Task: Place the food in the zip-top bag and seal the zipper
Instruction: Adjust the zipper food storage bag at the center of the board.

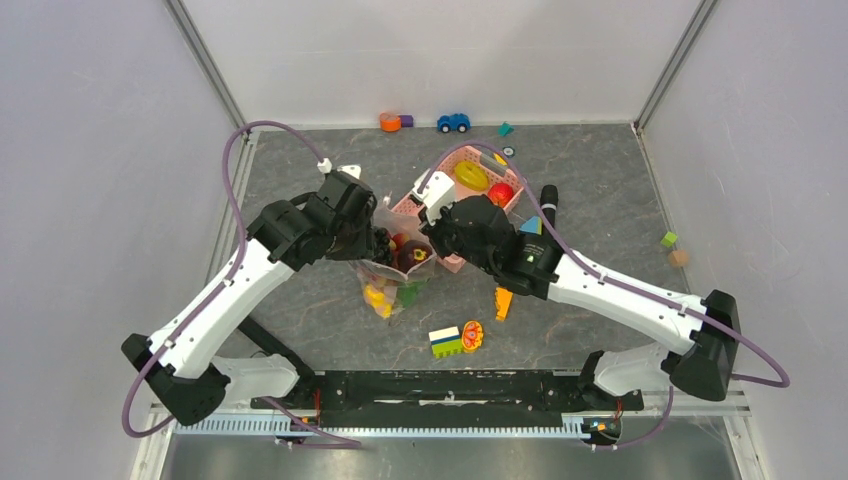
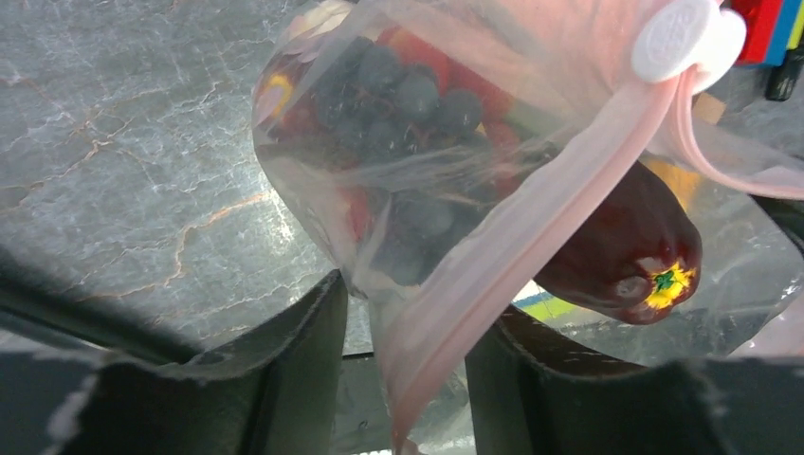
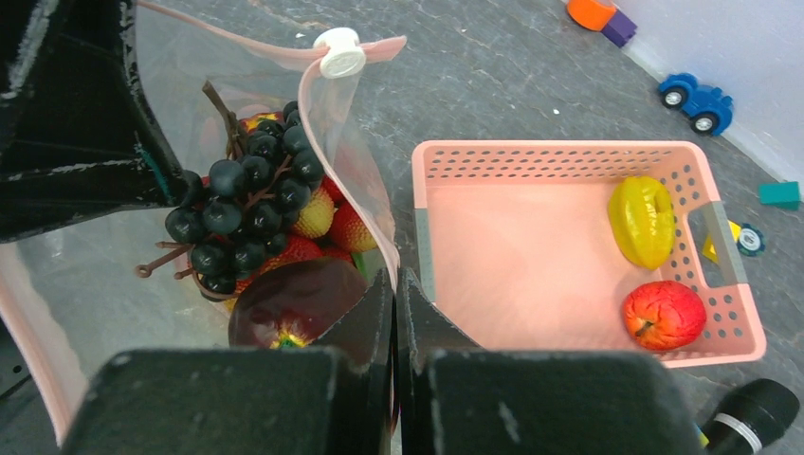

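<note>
On the left, our left gripper (image 2: pixel 417 303) stands with its fingers apart. The pale pink zipper (image 2: pixel 531 218) runs down through the gap between them, not pinched on either side. The zip-top bag (image 1: pixel 385 290) hangs just to its right, between our two grippers near the middle of the grey desk (image 1: pixel 600 180), with its mouth lifted and its lower end resting on the desk. The white slider (image 3: pixel 339 52) sits at the far end of the zipper, and the mouth gapes open.

Inside the bag we see a bunch of dark berries (image 3: pixel 242 213) on a brown stem, with red strawberries (image 3: pixel 353 227) under them. A dark red apple (image 3: pixel 294 303) lies in the mouth, right against our right gripper (image 3: pixel 394 284). That gripper is closed tight on the near edge of the zipper, its fingers pressed together.

Just to the right, touching the bag's side, stands the pink basket (image 3: pixel 559 150). It holds a yellow bell pepper (image 3: pixel 643 220) and a red ball-like fruit (image 3: pixel 664 315) at its right end, close together. A black cylinder (image 3: pixel 754 417) lies just outside the basket's near right corner. A blue toy car (image 3: pixel 697 102) stands by the back wall.
</note>
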Action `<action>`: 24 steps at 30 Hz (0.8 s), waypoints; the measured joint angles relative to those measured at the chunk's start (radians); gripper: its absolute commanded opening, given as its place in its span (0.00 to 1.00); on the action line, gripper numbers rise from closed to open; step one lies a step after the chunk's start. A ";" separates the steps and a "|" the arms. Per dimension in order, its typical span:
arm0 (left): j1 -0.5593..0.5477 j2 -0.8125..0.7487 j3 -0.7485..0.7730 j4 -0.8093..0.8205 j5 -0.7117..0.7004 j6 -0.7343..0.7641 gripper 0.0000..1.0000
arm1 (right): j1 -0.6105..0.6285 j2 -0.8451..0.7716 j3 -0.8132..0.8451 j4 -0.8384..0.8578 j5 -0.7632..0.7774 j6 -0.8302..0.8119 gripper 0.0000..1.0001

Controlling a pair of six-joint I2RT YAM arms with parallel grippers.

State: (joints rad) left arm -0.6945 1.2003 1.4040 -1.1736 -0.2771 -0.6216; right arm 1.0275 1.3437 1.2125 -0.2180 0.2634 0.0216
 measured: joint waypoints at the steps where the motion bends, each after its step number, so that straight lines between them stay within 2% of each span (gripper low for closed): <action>1: -0.015 0.010 0.012 -0.011 -0.015 -0.005 0.46 | 0.000 -0.006 -0.006 0.000 0.010 0.000 0.00; 6: -0.073 0.034 0.076 -0.056 -0.047 -0.029 0.46 | 0.000 -0.031 -0.033 0.002 0.086 -0.003 0.00; 11: -0.093 0.033 0.104 -0.079 -0.026 -0.046 0.39 | 0.000 -0.045 -0.059 0.017 0.137 -0.024 0.00; 12: -0.095 0.033 0.104 -0.081 -0.010 -0.052 0.36 | 0.000 -0.047 -0.063 0.021 0.141 -0.027 0.00; 14: -0.101 0.033 0.104 -0.084 0.014 -0.064 0.23 | 0.000 -0.053 -0.071 0.025 0.144 -0.036 0.00; 16: -0.112 0.033 0.102 -0.086 0.032 -0.077 0.05 | 0.000 -0.061 -0.079 0.029 0.142 -0.045 0.01; 19: -0.121 0.037 0.101 -0.090 0.055 -0.089 0.02 | 0.000 -0.079 -0.087 0.031 0.136 -0.059 0.11; 22: -0.122 0.042 0.111 -0.105 0.061 -0.089 0.02 | 0.000 -0.095 -0.096 0.039 0.125 -0.079 0.15; 24: -0.122 0.055 0.143 -0.130 0.041 -0.088 0.02 | -0.007 -0.108 -0.101 0.048 0.097 -0.091 0.30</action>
State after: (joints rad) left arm -0.8169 1.2552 1.5467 -1.3033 -0.2359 -0.7097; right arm 1.0206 1.2362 1.1110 -0.1699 0.3607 -0.0692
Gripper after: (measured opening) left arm 0.034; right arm 0.142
